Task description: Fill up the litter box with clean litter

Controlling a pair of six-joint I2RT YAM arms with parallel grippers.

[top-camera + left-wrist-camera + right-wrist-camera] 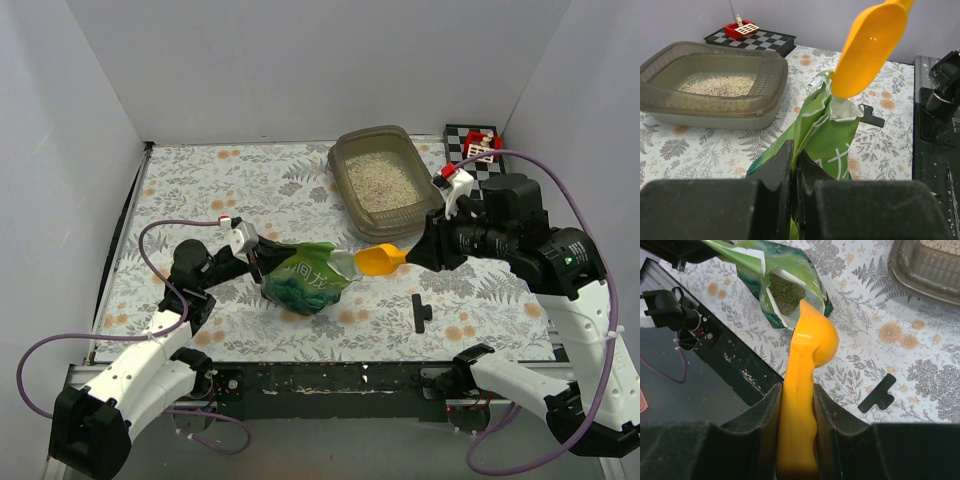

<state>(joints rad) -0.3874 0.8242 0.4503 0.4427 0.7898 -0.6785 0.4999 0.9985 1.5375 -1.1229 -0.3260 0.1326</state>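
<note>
Our left gripper (254,254) pinched the crinkled green foil bag (305,282); our right gripper (414,253), just right of it, clamped a yellow-orange plastic scoop (379,260).

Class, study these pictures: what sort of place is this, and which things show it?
Probably a robot test cell: plain white walls box in a cloth-covered table, the left arm and right arm are mounted at its near edge, and a litter box sits on it.

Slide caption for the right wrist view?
Right claw grips the yellow scoop at the mouth of the open green bag, litter inside.
</note>
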